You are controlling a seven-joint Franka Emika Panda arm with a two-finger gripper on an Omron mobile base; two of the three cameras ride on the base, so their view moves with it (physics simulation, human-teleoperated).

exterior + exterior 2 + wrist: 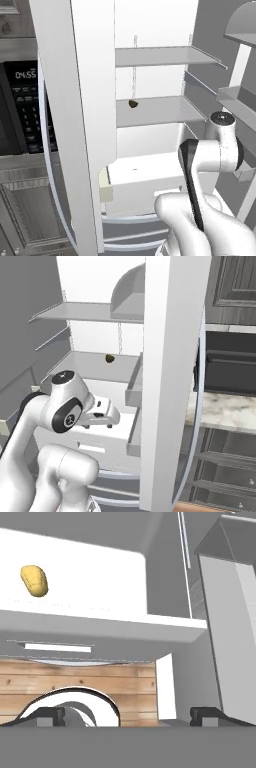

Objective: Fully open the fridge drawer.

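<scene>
Fridge drawer (145, 172) sits low in the open fridge, pulled partway out under the grey shelf (155, 110). Gripper (127, 714) hangs over its front edge w/ fingers (50, 713) spread wide, gripping nothing; a small yellow item (34, 580) lies inside.

Wide white box-shaped fridge drawer (145, 175) sits below the thin flat grey shelf (160, 111), pulled forward of it. Small dark lump (133, 104) on that shelf, 11 o'clock of drawer. Black microwave panel (22, 107) at 9 o'clock, beyond the fridge wall.
</scene>
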